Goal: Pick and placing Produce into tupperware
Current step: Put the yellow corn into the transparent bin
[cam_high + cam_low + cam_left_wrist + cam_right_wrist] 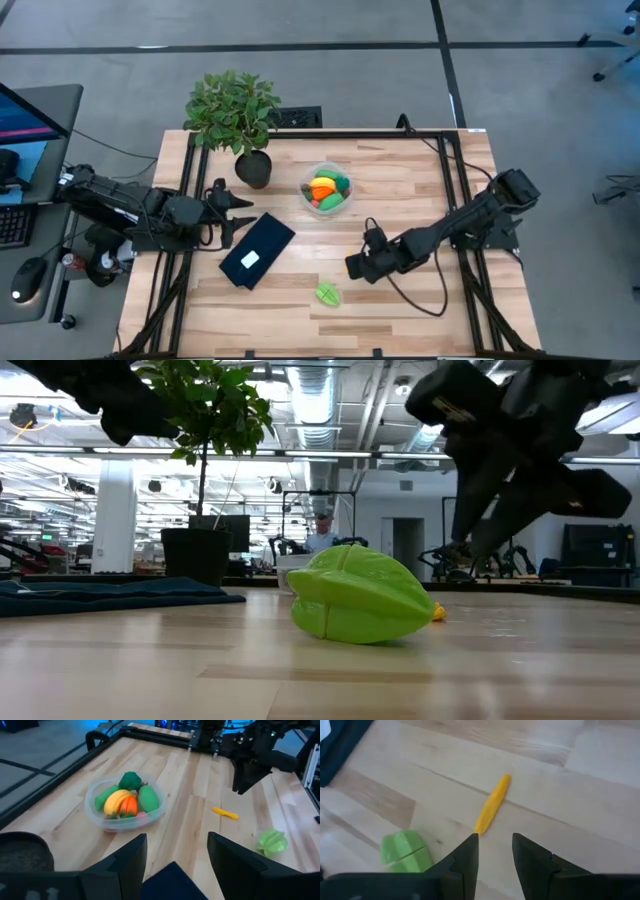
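My right gripper [493,851], fingers slightly parted and empty, hovers over a slim yellow plastic stick [492,803], a ridged green toy fruit [405,852] beside them.

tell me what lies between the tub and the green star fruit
In the left wrist view, a thin yellow piece lies on bare wood between the tub and the star fruit, below the right hand.

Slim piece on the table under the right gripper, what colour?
Yellow-orange. The slim piece lies on the wood just ahead of the right gripper; the right wrist view shows it best.
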Controlling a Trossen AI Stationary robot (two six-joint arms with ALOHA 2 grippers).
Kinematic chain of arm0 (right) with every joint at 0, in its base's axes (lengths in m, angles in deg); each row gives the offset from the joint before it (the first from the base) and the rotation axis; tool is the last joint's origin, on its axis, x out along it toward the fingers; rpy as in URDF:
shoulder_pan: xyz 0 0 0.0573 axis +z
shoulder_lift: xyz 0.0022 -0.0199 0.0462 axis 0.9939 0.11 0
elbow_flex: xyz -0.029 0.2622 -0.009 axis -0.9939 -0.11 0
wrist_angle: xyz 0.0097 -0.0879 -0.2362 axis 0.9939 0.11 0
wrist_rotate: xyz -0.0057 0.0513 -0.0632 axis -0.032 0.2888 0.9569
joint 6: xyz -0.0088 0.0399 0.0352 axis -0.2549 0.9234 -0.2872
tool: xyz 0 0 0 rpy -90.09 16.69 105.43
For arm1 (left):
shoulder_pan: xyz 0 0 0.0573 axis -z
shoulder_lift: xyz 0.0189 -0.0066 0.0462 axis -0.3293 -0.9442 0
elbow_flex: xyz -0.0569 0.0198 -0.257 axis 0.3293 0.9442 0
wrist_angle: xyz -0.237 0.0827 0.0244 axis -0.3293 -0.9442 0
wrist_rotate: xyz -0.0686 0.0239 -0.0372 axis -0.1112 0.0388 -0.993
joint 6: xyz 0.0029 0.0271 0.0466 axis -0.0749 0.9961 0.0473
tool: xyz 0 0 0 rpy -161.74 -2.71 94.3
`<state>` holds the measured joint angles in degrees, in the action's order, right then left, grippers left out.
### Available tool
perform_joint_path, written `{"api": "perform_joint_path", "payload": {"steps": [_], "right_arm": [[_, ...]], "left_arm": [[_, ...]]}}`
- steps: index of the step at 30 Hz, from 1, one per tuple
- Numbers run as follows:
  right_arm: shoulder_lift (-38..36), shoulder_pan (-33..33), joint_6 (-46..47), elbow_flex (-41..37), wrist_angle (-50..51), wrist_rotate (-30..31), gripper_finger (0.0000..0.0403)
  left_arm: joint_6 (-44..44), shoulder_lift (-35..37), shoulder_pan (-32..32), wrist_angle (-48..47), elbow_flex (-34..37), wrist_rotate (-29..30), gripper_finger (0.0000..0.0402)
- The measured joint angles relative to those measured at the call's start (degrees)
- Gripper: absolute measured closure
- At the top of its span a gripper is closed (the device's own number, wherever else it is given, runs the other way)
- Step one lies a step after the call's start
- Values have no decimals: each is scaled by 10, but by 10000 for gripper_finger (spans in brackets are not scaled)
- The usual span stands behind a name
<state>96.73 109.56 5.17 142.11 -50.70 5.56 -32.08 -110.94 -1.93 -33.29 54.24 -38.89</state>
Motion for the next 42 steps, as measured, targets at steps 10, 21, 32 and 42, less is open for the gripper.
{"api": "perform_joint_path", "payload": {"steps": [10, 21, 32, 42], "right_arm": [[40, -51, -54, 30, -147, -113, 294], [37, -91, -95, 30, -185, -200, 295], [37, -84, -73, 32, -100, -165, 259], [36, -77, -30, 70, 48, -91, 192]], "left_arm": [[3, 0, 0, -8, 0, 0, 203], [-6, 0, 0, -5, 0, 0, 203], [-6, 0, 0, -9, 0, 0, 203], [-7, 0, 0, -33, 0, 11, 203]]}}
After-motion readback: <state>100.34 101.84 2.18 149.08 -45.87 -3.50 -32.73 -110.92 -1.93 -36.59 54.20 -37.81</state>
